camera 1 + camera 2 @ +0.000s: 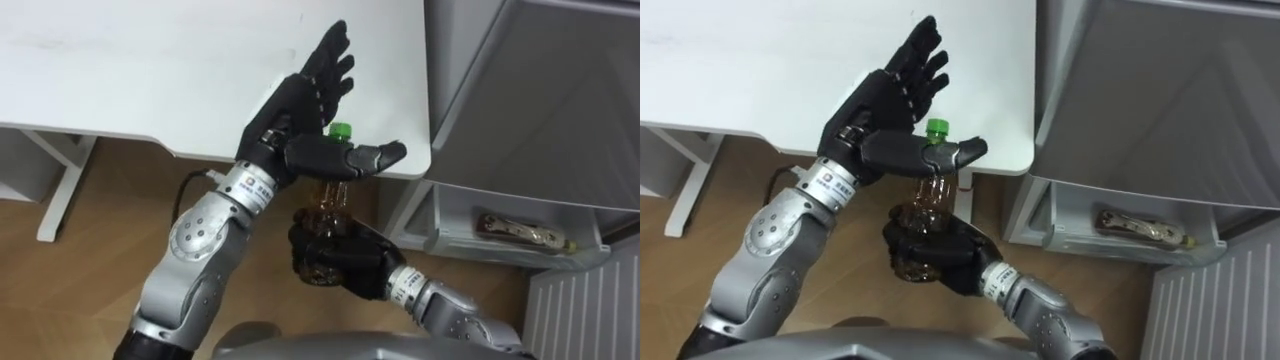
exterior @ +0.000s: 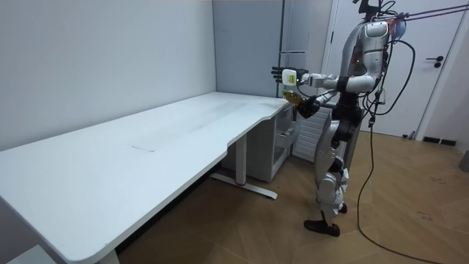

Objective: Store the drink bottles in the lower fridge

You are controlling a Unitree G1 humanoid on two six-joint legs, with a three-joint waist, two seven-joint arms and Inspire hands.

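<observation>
A clear bottle of amber drink (image 1: 333, 200) with a green cap (image 1: 341, 129) stands upright in my right hand (image 1: 340, 262), whose fingers are curled round its lower half. My left hand (image 1: 310, 95) is open beside the bottle's top, fingers straight and pointing away from me, thumb stretched across the neck just under the cap. In the right eye view the bottle (image 1: 932, 195) sits in front of the white desk's corner. In the room view I stand at the desk's end, holding the bottle (image 2: 291, 95) in front of my chest.
The white desk (image 1: 150, 70) spreads to my left. The grey fridge (image 1: 540, 90) stands at my right; its lower compartment is open, and a white shelf (image 1: 460, 215) there holds a lying bottle (image 1: 525, 232). Wooden floor lies below.
</observation>
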